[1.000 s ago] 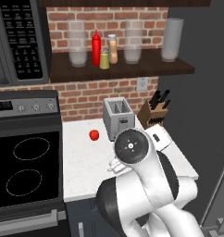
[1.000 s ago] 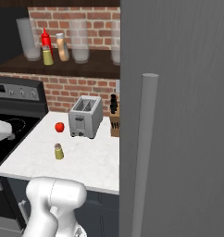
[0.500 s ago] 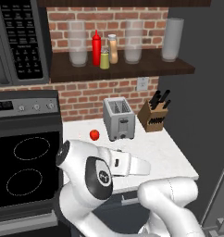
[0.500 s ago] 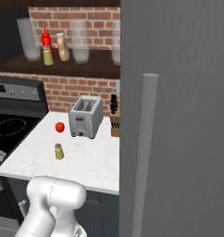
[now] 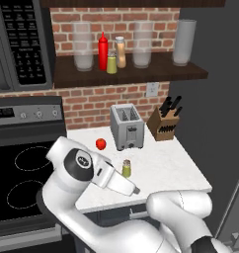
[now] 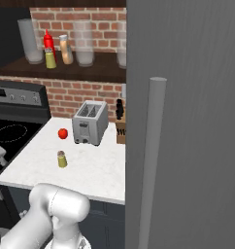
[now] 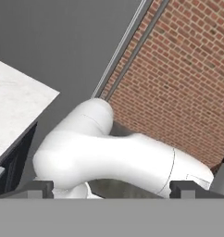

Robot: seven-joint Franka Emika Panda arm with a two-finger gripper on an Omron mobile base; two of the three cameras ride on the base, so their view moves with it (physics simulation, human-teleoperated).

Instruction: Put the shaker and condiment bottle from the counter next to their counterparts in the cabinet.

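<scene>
The claw (image 7: 111,189) is spread wide, holding nothing, and looks away from the surface (image 5: 166,168); the shaker (image 5: 126,168) stands upright there, off to its side.

The white arm (image 5: 92,173) is folded low in front of the base, and the gripper (image 7: 111,189) fingers are spread wide apart, nothing held.

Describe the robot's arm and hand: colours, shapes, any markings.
The arm is glossy white, built of thick rounded tube segments with bulbous elbows. One joint carries a dark round cap with a small light mark at its centre. The hand ends in two small dark, blocky fingertips. No cables or lettering show.
</scene>
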